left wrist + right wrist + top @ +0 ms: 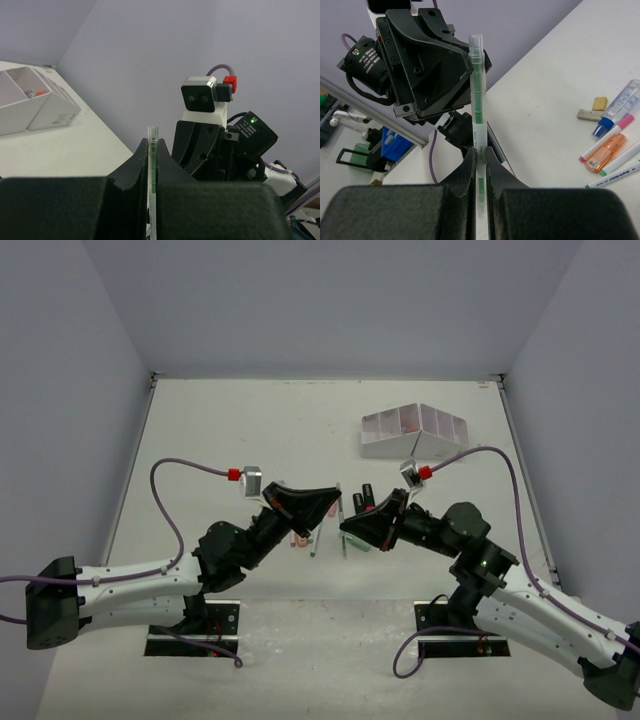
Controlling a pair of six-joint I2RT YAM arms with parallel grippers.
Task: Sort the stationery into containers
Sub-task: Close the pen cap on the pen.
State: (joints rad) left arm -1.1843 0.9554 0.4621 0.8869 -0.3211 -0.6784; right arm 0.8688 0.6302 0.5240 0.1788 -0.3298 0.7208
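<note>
My left gripper is shut on a thin green pen, whose clear tip sticks up between the black fingers. My right gripper faces it closely and is shut on the same thin green pen, which stands upright with its clear end at the left gripper. Both hover over the middle of the table. The white organizer stands at the far right and also shows in the left wrist view, with a small item in one compartment.
Loose stationery lies under the grippers: an orange highlighter, a pink-capped pen, a blue-capped clear tube, a tan block, a grey block, dark highlighters and a pink eraser.
</note>
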